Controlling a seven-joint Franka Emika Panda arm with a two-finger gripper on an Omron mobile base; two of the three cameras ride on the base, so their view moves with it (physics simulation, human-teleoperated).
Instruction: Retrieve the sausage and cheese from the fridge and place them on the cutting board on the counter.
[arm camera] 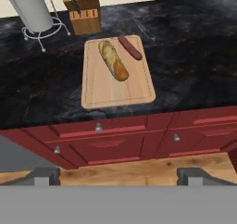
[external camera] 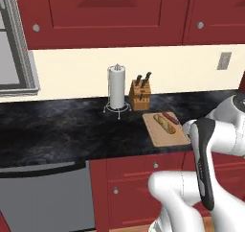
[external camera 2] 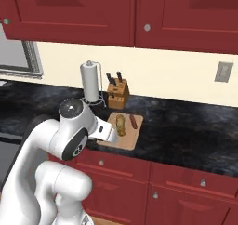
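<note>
Looking down the hand view, the board (arm camera: 118, 82) sits in the upper middle of the frame on the surface (arm camera: 194, 56), well beyond the pincer (arm camera: 118, 177), whose dark tips stand wide apart at the bottom edge with nothing between them. A baguette, an elongated golden, pitted loaf, lies on the board with its long axis running from upper left to lower right. Sausage (arm camera: 129, 47), a short smooth red-brown cylinder, lies just beside it at the board's upper right corner, roughly parallel. Only the sausage appears delivered already; the board is pale, grained wood, the surface black glossy marble over red cabinets (arm camera: 139, 142).
</note>
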